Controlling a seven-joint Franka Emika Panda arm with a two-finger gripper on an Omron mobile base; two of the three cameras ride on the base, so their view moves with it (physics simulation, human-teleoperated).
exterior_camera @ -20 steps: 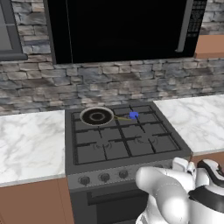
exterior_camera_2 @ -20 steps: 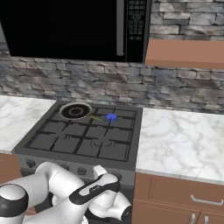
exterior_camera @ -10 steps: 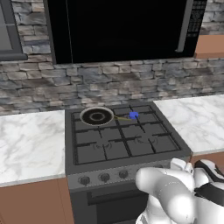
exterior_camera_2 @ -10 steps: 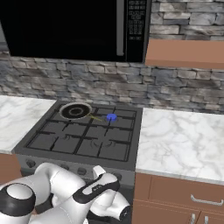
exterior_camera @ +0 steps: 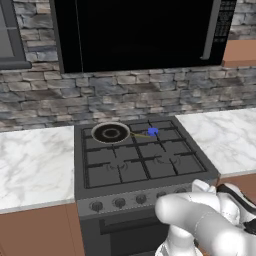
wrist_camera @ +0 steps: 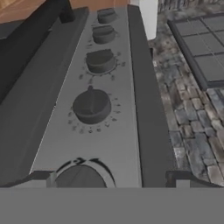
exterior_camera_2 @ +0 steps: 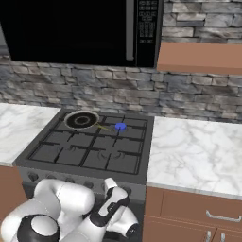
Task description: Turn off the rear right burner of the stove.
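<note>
pan (exterior_camera: 110, 133) rear left on stove (exterior_camera: 145, 186), microwave (exterior_camera: 140, 32) above

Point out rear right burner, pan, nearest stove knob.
rear right burner (exterior_camera: 153, 131), left base view, blue flame spot.
pan (exterior_camera: 110, 133), left base view, dark centre.
knob (wrist_camera: 91, 106), hand view, round cap.
</note>
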